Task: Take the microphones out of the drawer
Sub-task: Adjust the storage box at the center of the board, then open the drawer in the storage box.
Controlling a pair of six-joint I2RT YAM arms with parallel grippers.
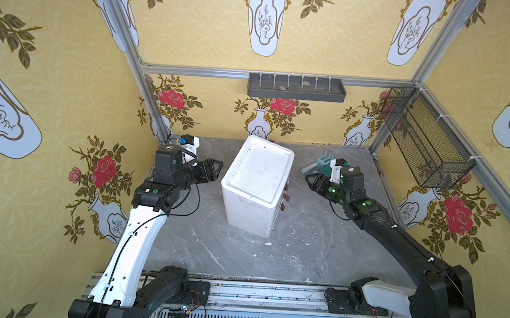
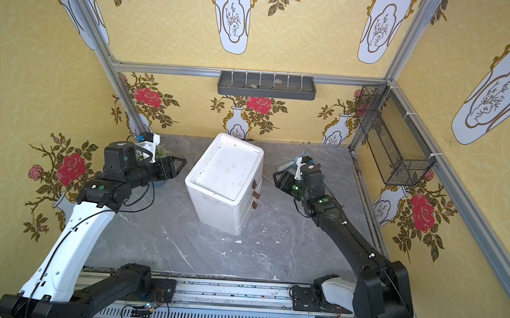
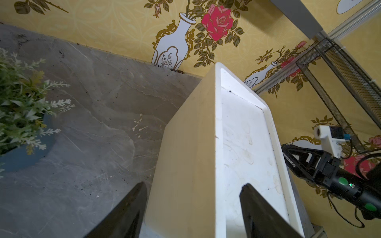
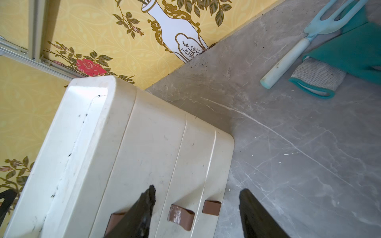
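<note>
A white drawer unit (image 1: 256,181) (image 2: 225,176) stands mid-table, and its three drawers are pushed in. Brown tab handles (image 4: 181,213) (image 1: 286,195) line its front, which faces right. The microphone is hidden from every view. My left gripper (image 1: 216,167) (image 3: 193,184) hovers open by the unit's left side, near its top edge, and holds nothing. On the other side, my right gripper (image 1: 310,180) (image 4: 198,189) is open and empty. It points at the handles from a short way off, and in the right wrist view one finger overlaps the top handle.
A potted plant (image 3: 20,103) (image 2: 156,153) sits behind my left gripper. A teal glove (image 4: 354,51) and a light blue hand rake (image 4: 288,55) lie at the back right. A wire basket (image 1: 427,138) hangs on the right wall. A grey shelf (image 1: 297,87) is on the back wall.
</note>
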